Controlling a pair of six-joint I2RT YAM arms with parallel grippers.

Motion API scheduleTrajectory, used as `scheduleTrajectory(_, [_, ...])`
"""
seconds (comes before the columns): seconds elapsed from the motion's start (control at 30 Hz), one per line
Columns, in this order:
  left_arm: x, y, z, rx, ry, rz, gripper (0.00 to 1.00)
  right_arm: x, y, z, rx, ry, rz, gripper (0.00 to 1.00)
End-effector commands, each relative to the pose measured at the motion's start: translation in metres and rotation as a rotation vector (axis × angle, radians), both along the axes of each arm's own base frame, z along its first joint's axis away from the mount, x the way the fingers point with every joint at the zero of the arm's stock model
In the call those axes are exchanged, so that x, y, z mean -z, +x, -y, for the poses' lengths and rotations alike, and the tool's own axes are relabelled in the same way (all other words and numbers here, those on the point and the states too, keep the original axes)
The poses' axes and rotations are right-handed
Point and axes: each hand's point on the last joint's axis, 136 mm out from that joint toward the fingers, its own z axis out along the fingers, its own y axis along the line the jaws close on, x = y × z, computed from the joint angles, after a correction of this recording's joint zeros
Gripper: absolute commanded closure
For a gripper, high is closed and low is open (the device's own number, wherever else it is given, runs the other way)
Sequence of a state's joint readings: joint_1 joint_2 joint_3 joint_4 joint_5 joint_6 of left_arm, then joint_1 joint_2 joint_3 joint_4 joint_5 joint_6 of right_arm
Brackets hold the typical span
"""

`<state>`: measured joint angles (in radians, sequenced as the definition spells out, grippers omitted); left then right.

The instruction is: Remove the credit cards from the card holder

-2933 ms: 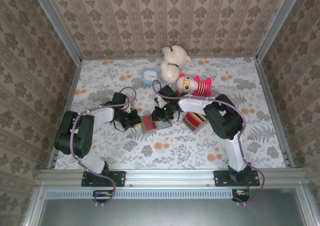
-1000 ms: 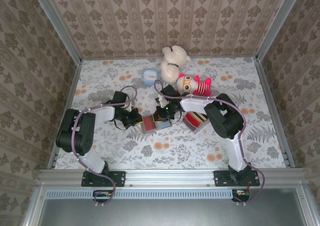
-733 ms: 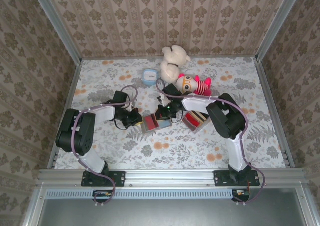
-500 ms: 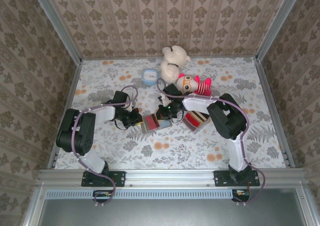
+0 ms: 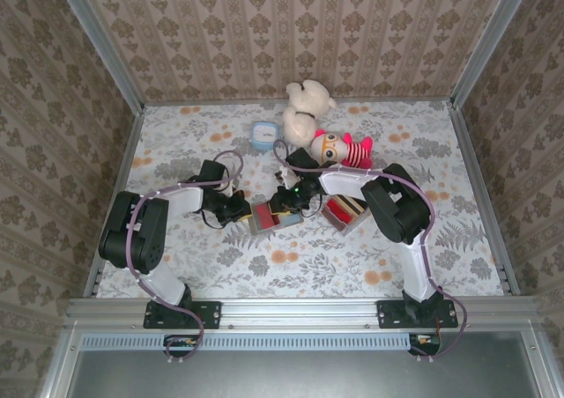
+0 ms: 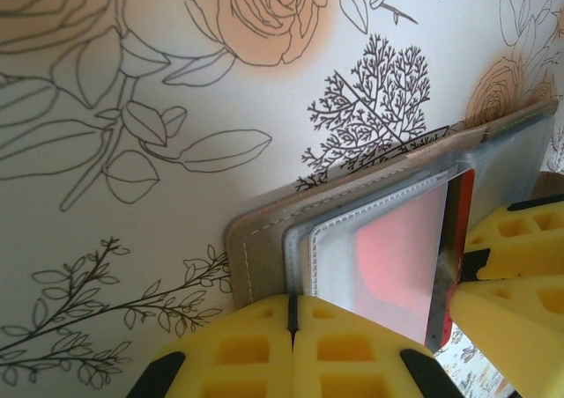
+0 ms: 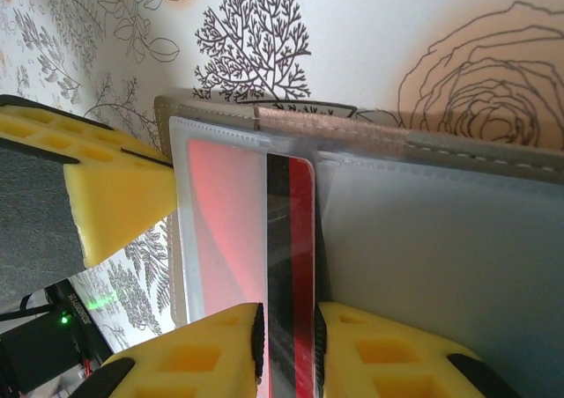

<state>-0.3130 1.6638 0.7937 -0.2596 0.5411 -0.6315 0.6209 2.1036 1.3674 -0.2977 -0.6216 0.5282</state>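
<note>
- Right gripper [image 7: 286,345]: we log its yellow fingers [image 7: 203,354] still closing around the exposed strip of the red card [image 7: 291,239], one on each side.
- Left gripper [image 6: 291,345]: its fingers [image 6: 238,354] are pressed together, and the near edge of the card holder [image 6: 260,248] runs into the seam between them. We read this as a clamp that steadies the holder.
- Red card, position: a strip along its long side sticks out of a clear sleeve on the open holder, between the right gripper's open fingers. More red shows through the frosted sleeve beside it. We cannot tell whether that is the card's covered part or a reflection.
- Red card, axis: in the right wrist view its long axis runs straight out from the fingers toward the holder's tan far edge. A black stripe runs along that same line.
- Card holder: it lies open and flat on the flowered table [image 5: 264,266] between the two grippers. In the top view its long axis runs left to right, and the grey tray [image 5: 345,211] sits just beside its right end.
- Progress, our estimate: one card is part-way out of the sleeve but not yet gripped. We cannot tell whether the pockets hold another card.
</note>
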Motion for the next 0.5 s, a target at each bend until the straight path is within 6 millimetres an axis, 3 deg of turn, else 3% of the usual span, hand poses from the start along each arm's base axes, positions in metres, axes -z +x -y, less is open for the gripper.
scheduleTrajectory(0.0, [0.030, -0.022, -0.022, -0.005, 0.134, -0.110, 1.00, 0.003, -0.005, -0.007, -0.035, 0.013, -0.029, 0.75])
scheduleTrajectory(0.2, [0.029, -0.023, -0.022, -0.004, 0.137, -0.110, 1.00, 0.005, -0.006, -0.011, -0.044, 0.032, -0.040, 0.76])
scheduleTrajectory(0.47, [0.025, -0.020, -0.022, -0.006, 0.142, -0.098, 1.00, -0.002, 0.004, 0.003, -0.001, -0.011, 0.016, 0.99])
